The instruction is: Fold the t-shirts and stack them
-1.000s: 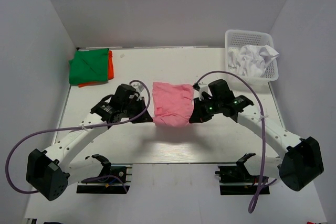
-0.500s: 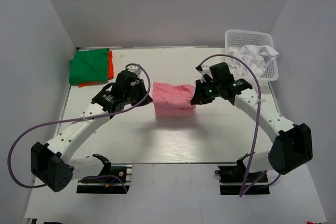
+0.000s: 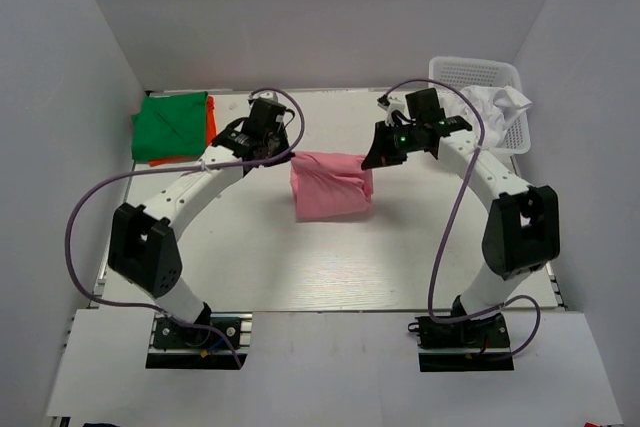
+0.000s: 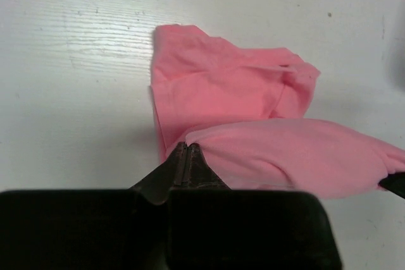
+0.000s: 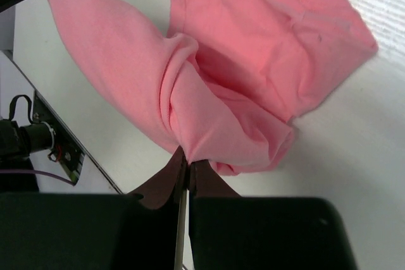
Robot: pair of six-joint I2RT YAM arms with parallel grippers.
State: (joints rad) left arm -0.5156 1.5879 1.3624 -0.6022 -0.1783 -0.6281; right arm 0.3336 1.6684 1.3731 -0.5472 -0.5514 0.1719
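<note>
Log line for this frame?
left gripper: shut on pink t-shirt | right gripper: shut on it | edge raised, rest on table | green t-shirt over orange t-shirt

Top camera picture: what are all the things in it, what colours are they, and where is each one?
pink t-shirt: 1, salmon pink, middle of the table, far corners held up
green t-shirt: 1, bright green, folded, far left corner
orange t-shirt: 1, orange, under the green one
white t-shirt: 1, white, crumpled in the basket
basket: 1, white lattice, far right corner
table: 1, white
left gripper: 1, black, shut on the pink t-shirt
right gripper: 1, black, shut on the pink t-shirt
</note>
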